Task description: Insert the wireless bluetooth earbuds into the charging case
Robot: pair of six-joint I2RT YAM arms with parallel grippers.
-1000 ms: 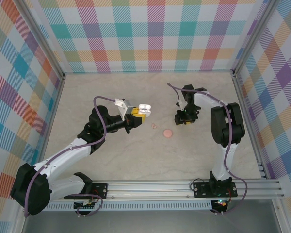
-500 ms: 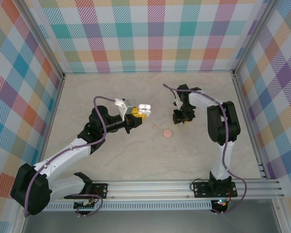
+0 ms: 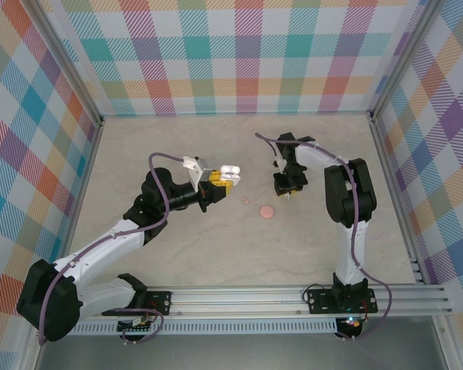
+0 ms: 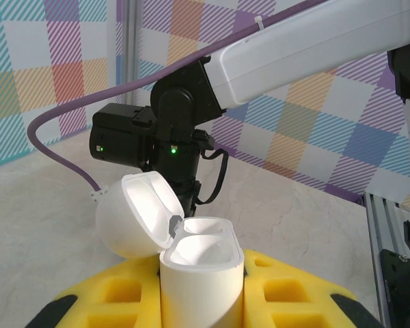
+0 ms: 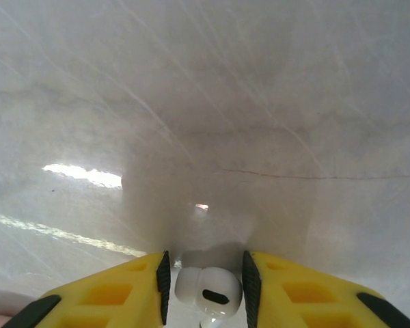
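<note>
Your left gripper (image 3: pixel 225 177) is clamped on the charging case (image 4: pixel 202 266): its yellow fingers (image 4: pixel 287 297) press both flanks of the white body and hold it upright above the table (image 3: pixel 216 247). The case's lid (image 4: pixel 133 215) is swung back on its hinge to the left in the left wrist view, leaving the hollow top open.

Your right gripper (image 3: pixel 288 187) hangs down low over the table across from the case, and a small green light (image 4: pixel 172 151) glows on its wrist in the left wrist view. Its jaws stand narrowly apart with one white earbud (image 5: pixel 208 290) lying between the black pads, dark vent facing the camera. The pads are just beside the earbud on both sides, but you cannot tell whether they press it.

That earbud sits well apart from the case, to its right. A pink disc (image 3: pixel 267 210) and a tiny pinkish bit (image 3: pixel 245 200) lie on the table between the two grippers
</note>
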